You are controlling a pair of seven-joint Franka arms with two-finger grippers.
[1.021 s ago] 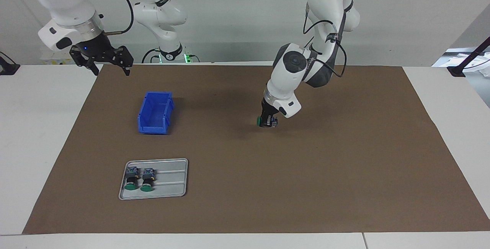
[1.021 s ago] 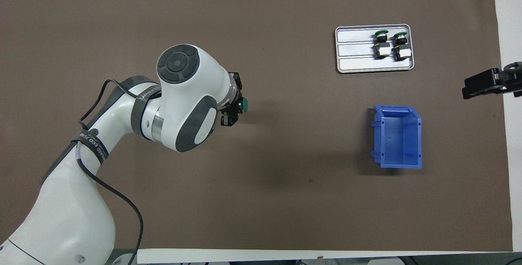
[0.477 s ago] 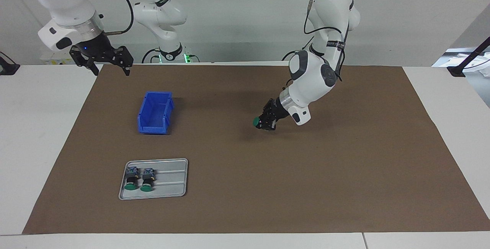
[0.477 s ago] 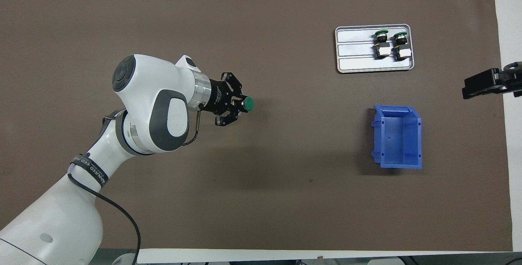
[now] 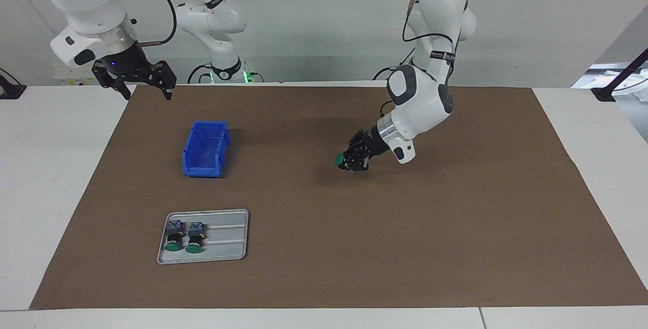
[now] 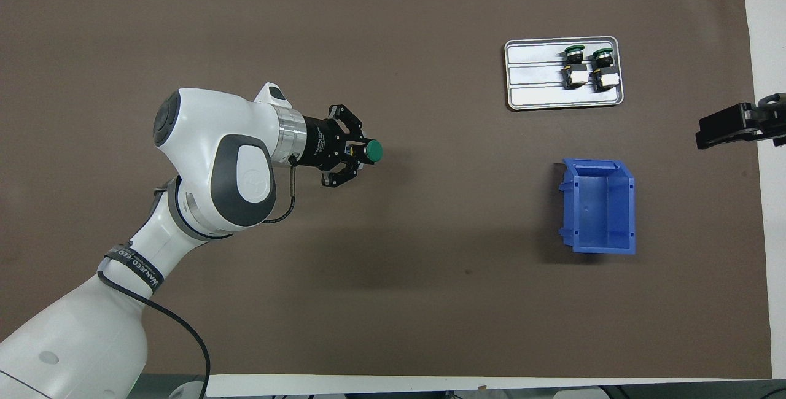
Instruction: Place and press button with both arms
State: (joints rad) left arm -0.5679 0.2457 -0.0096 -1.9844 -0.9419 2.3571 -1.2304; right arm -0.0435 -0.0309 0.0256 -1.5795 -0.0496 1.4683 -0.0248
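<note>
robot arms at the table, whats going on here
The left gripper holds a green-capped button above the middle of the brown mat, cap pointing toward the right arm's end. The right gripper waits open, raised over the mat's edge near the blue bin. Two more buttons lie side by side in the metal tray, which sits farther from the robots than the bin.

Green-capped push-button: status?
Left gripper shut on green-capped push-button, above brown mat. Right gripper open, waiting beside blue plastic bin. Nothing obstructing.
</note>
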